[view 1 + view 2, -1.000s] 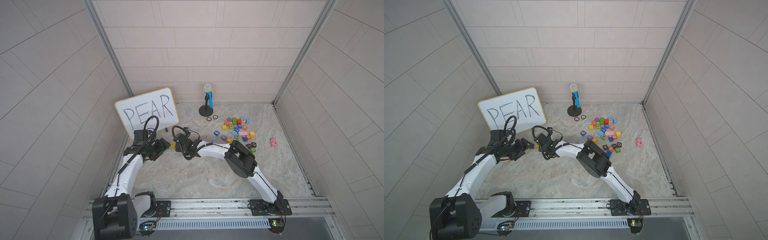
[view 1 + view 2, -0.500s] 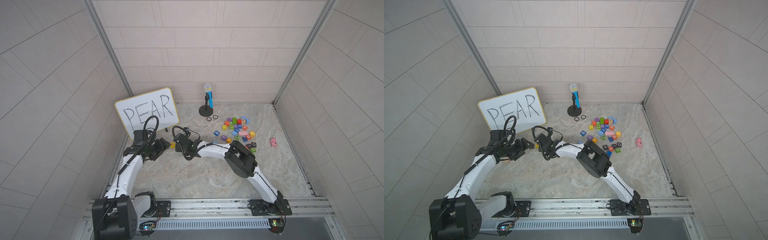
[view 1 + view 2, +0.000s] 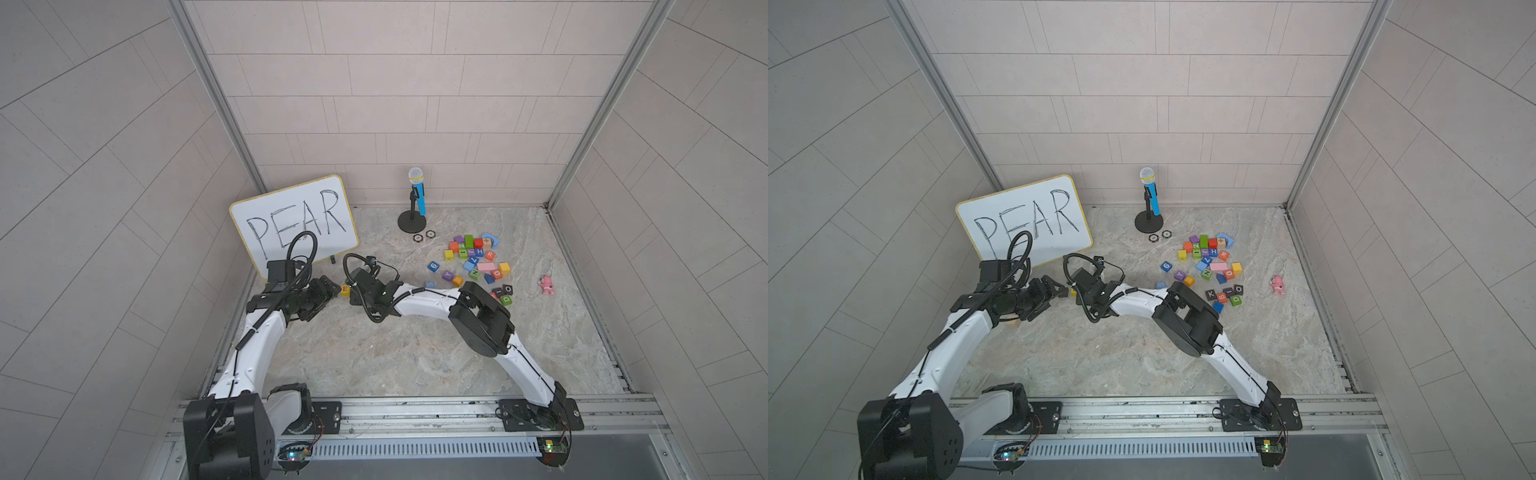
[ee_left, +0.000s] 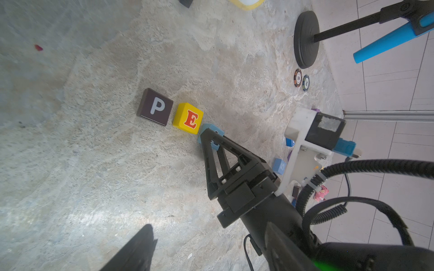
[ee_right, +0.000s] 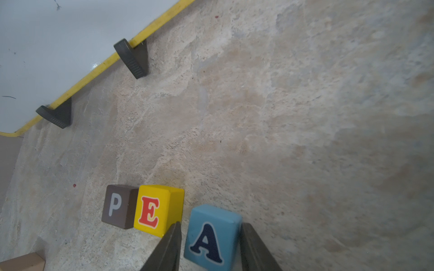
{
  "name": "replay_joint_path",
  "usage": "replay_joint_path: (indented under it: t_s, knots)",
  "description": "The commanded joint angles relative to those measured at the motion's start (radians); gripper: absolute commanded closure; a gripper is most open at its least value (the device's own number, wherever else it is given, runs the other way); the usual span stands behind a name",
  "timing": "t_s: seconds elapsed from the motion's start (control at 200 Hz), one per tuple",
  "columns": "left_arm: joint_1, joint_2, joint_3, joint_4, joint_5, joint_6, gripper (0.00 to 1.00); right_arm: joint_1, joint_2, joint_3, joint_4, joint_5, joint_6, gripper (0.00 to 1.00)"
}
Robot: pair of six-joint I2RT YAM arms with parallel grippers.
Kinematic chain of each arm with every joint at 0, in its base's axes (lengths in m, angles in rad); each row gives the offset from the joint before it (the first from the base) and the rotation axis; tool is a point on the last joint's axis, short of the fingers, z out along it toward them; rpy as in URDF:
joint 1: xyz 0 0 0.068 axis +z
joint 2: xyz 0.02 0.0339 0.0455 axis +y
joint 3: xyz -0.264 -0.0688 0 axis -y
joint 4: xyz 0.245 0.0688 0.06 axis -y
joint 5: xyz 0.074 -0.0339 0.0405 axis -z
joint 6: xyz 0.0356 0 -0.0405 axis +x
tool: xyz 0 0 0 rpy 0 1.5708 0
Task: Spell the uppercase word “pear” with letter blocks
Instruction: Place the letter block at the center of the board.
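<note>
Currently, low centre of the right wrist view: right gripper (image 5: 210,224) clamped on the light blue cube with a dark A (image 5: 212,237), one black finger against each side face. Just left of it in that frame sits the yellow cube with a red E (image 5: 159,208). One finger tip fills the narrow gap between E and A. The dark brown cube with a pale P (image 5: 118,206) touches the E's other side. Faces read P, E, A in a row, the A slightly out of line. Cannot tell whether the A rests on the marbled stone-look tabletop (image 3: 374,353) or hangs just clear of it.

Left gripper (image 3: 331,296), left of centre in a top view: jaws spread, nothing between them. It points at the row and hides the P from above.

Around:
- Yellow-rimmed whiteboard lettered PEAR (image 3: 293,224) stands behind the row, centre left.
- Blue toy microphone on a black round stand (image 3: 417,195) is at the back wall, two poker chips (image 3: 424,236) by its base.
- Heap of loose coloured cubes (image 3: 473,259) lies right of centre. The orange-red cube with an R (image 3: 490,254) is in it, well apart from the row.
- White right forearm (image 3: 428,305) crosses in front of the heap's lower edge.
- Small pink toy figure (image 3: 547,285) lies further right.

Against a second back: arms, jaws and blocks all sit where they were; no shift seen.
</note>
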Motion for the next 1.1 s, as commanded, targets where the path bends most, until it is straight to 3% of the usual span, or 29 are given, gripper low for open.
replay_joint_path:
  t_s: [0.0,0.485,0.755,1.096]
  knots:
    - [0.007,-0.019,-0.014,0.003,0.01,-0.004,0.22,0.01,-0.041,-0.02,-0.043,0.0,0.014,0.55]
    - [0.005,-0.022,-0.016,0.009,0.011,-0.005,0.22,0.008,-0.057,-0.024,-0.046,0.015,-0.003,0.56]
    - [0.007,-0.021,-0.017,0.011,0.013,-0.006,0.22,0.005,-0.142,-0.068,-0.057,0.071,-0.063,0.55]
    - [0.007,-0.02,-0.018,0.012,0.012,-0.006,0.22,0.028,-0.177,-0.127,-0.022,-0.014,-0.05,0.58]
